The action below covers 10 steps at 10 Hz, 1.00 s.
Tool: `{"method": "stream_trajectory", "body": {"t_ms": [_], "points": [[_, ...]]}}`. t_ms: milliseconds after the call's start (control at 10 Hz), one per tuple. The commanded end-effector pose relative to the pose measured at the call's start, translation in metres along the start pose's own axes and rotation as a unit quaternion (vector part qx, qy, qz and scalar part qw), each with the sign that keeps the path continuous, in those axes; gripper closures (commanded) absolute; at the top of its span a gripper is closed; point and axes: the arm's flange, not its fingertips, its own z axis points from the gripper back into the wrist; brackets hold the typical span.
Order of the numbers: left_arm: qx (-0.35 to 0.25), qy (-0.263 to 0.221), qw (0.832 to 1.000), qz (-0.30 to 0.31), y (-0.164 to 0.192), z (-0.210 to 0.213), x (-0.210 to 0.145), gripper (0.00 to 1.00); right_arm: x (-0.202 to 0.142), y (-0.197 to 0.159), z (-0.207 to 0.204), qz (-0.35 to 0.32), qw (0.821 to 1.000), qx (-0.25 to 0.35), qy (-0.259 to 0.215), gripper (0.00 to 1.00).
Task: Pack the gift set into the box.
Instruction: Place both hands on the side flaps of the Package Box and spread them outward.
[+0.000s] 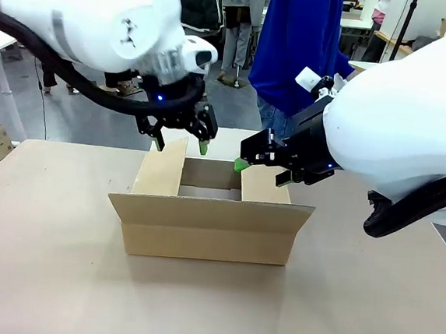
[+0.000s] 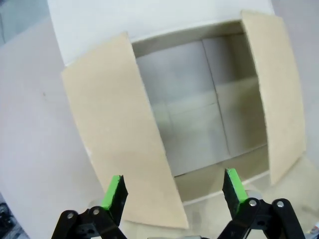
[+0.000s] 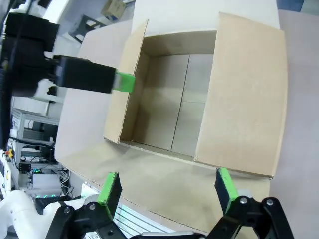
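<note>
So the brown corrugated box [image 1: 206,228] sits on the tan table [image 1: 41,276], four flaps open, with the left gripper [image 1: 180,144] and right gripper [image 1: 263,173] hovering above, green-padded fingers [image 2: 113,191] spread wide, holding nothing.

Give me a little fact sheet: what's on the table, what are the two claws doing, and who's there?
box: brown cardboard, flaps open, on the table
inside: bare cardboard floor, nothing packed yet
left gripper: open, hovering above the box's left side
right gripper: open, above the box's right side
person: blue top, standing at the far side
</note>
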Motion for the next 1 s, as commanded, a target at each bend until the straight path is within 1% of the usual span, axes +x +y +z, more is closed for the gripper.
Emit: {"method": "stream_trajectory", "body": {"t_ms": [0,100,300,400,500,600,800,900], "points": [[-0.001,0.0,1.0,0.025,-0.004,0.006,0.015,0.0,0.003,-0.002,0.004,0.005,1.0,0.0,0.005,0.0],[0.0,0.0,1.0,0.0,0.0,0.0,0.0,0.0,0.003,-0.002,0.004,0.005,1.0,0.0,0.005,0.0],[0.0,0.0,1.0,0.0,0.0,0.0,0.0,0.0,0.003,-0.002,0.004,0.005,1.0,0.0,0.005,0.0],[0.005,0.003,1.0,0.006,-0.006,-0.004,0.004,0.0,0.003,-0.002,0.004,0.005,1.0,0.0,0.005,0.0],[-0.002,-0.001,1.0,0.003,-0.009,-0.019,0.01,0.0,0.003,-0.002,0.004,0.005,1.0,0.0,0.005,0.0],[0.003,-0.01,1.0,0.009,-0.011,-0.024,0.012,0.0,0.003,-0.002,0.004,0.005,1.0,0.0,0.005,0.0],[0.022,-0.025,0.999,0.016,-0.015,-0.03,0.013,0.0,0.003,-0.002,0.004,0.005,1.0,0.0,0.005,0.0],[0.036,-0.02,0.999,0.026,-0.016,-0.036,0.015,0.0,0.003,-0.002,0.004,0.005,1.0,0.0,0.005,0.0]]}}
